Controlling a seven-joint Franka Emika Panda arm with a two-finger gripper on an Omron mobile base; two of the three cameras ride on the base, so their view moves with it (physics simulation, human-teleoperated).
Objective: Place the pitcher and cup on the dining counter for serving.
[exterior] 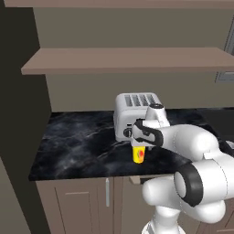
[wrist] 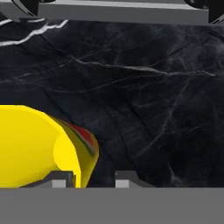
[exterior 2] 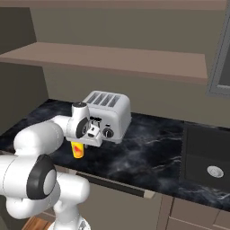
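Pincer [exterior: 139,147] over upright cup [exterior: 139,154]

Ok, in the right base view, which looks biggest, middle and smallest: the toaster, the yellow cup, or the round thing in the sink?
1. The silver four-slot toaster looks biggest.
2. The small bright yellow cup with a red-orange mark comes next, though the robot's hand hides its top.
3. The small round silver drain in the dark sink looks smallest, close to the cup's visible part.

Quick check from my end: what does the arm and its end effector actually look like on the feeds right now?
The arm is built of glossy white rounded links with black bands at the joints. No cables or markings show. The end effector sits on a white wrist with a dark collar and a small black and white hand block. In the hand view its fingertips look small, grey and blocky.
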